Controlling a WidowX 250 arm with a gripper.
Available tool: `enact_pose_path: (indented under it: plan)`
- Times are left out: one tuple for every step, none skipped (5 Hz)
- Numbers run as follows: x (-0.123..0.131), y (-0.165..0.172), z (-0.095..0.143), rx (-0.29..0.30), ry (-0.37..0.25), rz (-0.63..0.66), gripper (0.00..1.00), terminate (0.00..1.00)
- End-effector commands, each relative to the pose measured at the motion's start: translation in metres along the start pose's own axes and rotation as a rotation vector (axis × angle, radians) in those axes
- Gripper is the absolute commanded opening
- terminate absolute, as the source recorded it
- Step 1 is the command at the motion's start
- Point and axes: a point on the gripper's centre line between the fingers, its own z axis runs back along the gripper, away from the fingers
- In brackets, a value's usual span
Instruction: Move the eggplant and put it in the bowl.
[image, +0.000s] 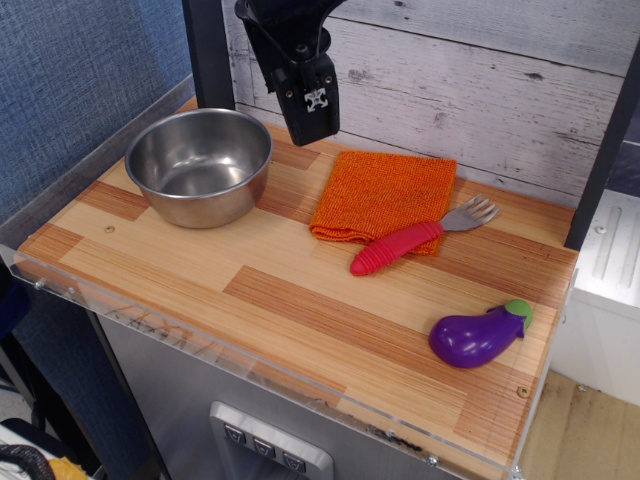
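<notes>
The purple eggplant (478, 336) with a green stem cap lies on its side at the front right of the wooden table. The shiny steel bowl (200, 166) stands empty at the back left. My gripper (312, 118) hangs high over the back of the table, just right of the bowl and far from the eggplant. Its black fingers (318, 105) look closed together with nothing between them.
A folded orange cloth (382, 195) lies at the back centre. A red-handled fork (418, 240) rests partly on its front edge. A black post (208, 55) stands behind the bowl. The table (280, 300) has a clear plastic front lip.
</notes>
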Motion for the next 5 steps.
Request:
enact_pose_path:
  plan:
    - [0.000, 0.000, 0.000, 0.000, 0.000, 0.000, 1.00, 0.00]
    - [0.008, -0.012, -0.008, -0.034, -0.004, 0.006, 1.00, 0.00]
    - [0.020, -0.037, -0.020, -0.090, 0.002, -0.029, 1.00, 0.00]
    - [0.026, -0.062, -0.034, -0.132, 0.023, -0.052, 1.00, 0.00]
    - [0.029, -0.079, -0.058, -0.145, 0.029, -0.044, 1.00, 0.00]
